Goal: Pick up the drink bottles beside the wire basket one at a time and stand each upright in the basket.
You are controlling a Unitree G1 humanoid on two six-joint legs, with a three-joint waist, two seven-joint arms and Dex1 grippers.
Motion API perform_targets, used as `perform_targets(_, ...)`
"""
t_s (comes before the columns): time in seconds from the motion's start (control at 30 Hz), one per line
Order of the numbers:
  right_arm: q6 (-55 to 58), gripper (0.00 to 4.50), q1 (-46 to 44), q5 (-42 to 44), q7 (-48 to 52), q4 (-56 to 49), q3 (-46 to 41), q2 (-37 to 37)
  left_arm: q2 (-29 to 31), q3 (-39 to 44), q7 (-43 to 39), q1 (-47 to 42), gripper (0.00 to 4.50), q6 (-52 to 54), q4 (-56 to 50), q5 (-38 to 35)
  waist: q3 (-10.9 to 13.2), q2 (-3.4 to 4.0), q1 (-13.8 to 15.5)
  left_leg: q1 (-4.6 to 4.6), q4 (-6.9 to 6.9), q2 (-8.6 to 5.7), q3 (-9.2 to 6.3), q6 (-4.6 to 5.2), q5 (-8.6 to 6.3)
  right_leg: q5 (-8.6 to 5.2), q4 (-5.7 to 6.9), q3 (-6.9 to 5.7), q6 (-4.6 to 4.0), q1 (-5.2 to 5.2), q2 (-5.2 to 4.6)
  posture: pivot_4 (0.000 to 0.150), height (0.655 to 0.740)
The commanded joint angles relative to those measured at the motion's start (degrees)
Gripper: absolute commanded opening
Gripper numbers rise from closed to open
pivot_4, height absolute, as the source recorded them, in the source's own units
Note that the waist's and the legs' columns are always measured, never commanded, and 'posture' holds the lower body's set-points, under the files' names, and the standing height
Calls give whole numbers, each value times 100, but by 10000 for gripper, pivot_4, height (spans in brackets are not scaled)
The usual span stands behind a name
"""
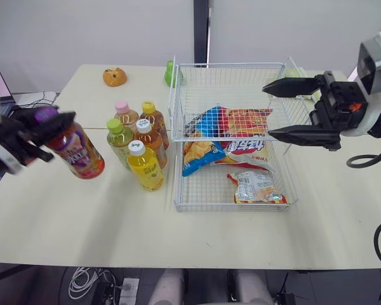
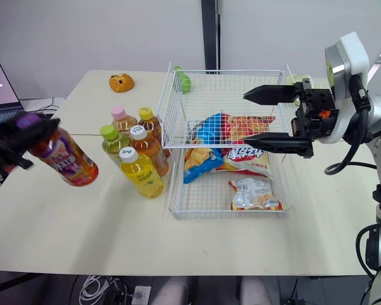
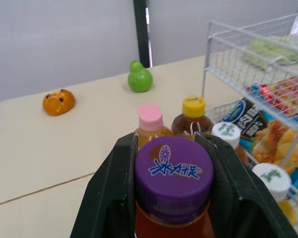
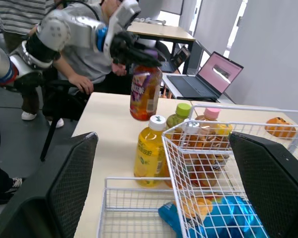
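My left gripper (image 1: 43, 118) is shut on the purple cap (image 3: 173, 171) of a reddish drink bottle (image 1: 77, 151). It holds the bottle tilted above the table, left of the other bottles. Several bottles stand upright in a cluster beside the wire basket (image 1: 228, 65): pink-capped (image 1: 122, 112), yellow-capped brown (image 1: 150, 114), green-capped (image 1: 119, 140), white-capped brown (image 1: 146, 135) and a yellow one (image 1: 146, 168) in front. My right gripper (image 1: 267, 110) hangs open over the basket's right half, with nothing between its fingers (image 4: 74, 173).
Snack bags (image 1: 232, 136) lie in the basket. An orange toy (image 1: 114, 77) and a green pear toy (image 1: 171, 73) sit at the table's far side. A laptop (image 2: 0, 89) stands off the left edge. A seated person (image 4: 84, 59) is behind my left arm.
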Motion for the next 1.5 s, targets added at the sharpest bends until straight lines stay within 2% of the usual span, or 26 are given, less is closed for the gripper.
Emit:
perform_targets(0.03, -119, 45000, -140, -50, 14, -28, -234, -158, 811, 264, -395, -781, 13790, 88, 972, -266, 1, -1, -20, 0, -1, 1, 1, 0, 0, 0, 0, 0, 0, -1, 2, 1500, 7400)
perform_targets(0.2, -177, 45000, -53, -164, -65, 25, -422, -386, 1569, -803, -795, -2486, 13790, -46, 2339, -453, 4, -1, -74, -1, -5, -1, 14, 0, 0, 0, 3, -1, 1, -3, 5, 1500, 7400)
perform_targets(0.3, -118, 45000, 145, -171, -102, -26, -654, -617, 1499, -1772, -1074, -3824, 13790, -40, 2849, -404, 6, -4, -70, -4, -4, -5, 17, 0, 0, 1, 2, -1, 6, -1, 4, 1500, 7400)
perform_targets(0.47, 78, 45000, 673, 29, -371, -403, -1134, -843, 654, -3381, -1697, -6197, 13790, -105, 3747, 393, 12, -17, -46, -8, 1, -7, 19, -1, 1, 4, 9, -3, 9, 0, 5, 1500, 7400)
perform_targets(0.53, 202, 45000, 945, 150, -547, -628, -1393, -893, 74, -3940, -2015, -7052, 13790, -262, 4238, 882, 12, -18, -60, -9, 3, -10, 24, -1, 1, 5, 11, 1, 12, -1, 6, 1500, 7400)
perform_targets(0.7, 433, 45000, 1461, 463, -1097, -1139, -1896, -885, -1223, -4738, -2763, -8359, 13789, -980, 5469, 1975, 13, -20, -96, -17, 7, -12, 26, -1, 1, 6, 10, 5, 14, -4, 5, 1500, 7400)
perform_targets(0.87, 469, 45000, 1764, 566, -1567, -1459, -2174, -887, -2567, -5028, -3107, -8963, 13789, -2111, 6611, 2872, 15, -20, -137, -20, 5, -12, 34, 0, 1, 5, 11, 12, 16, -10, 1, 1500, 7400)
perform_targets(1.13, 662, 45000, 2408, 816, -2277, -2054, -2738, -879, -4360, -5017, -2904, -9092, 13790, -3801, 7888, 3825, 20, -23, -128, -31, 9, -20, 39, 1, 1, 4, 13, 12, 20, -20, -10, 1500, 7400)
perform_targets(1.4, 719, 45000, 2858, 1167, -2824, -2463, -3044, -850, -5299, -4777, -2183, -9193, 13790, -4790, 9065, 4409, 21, -25, -127, -37, 11, -24, 42, 4, 0, 3, 15, 10, 24, -24, -16, 1500, 7400)
perform_targets(1.5, 713, 45000, 2979, 1264, -2919, -2512, -3141, -910, -5475, -4680, -2055, -9217, 13789, -4940, 9278, 4565, 21, -26, -113, -40, 16, -28, 39, 5, 0, 4, 14, 8, 27, -23, -16, 1500, 7400)
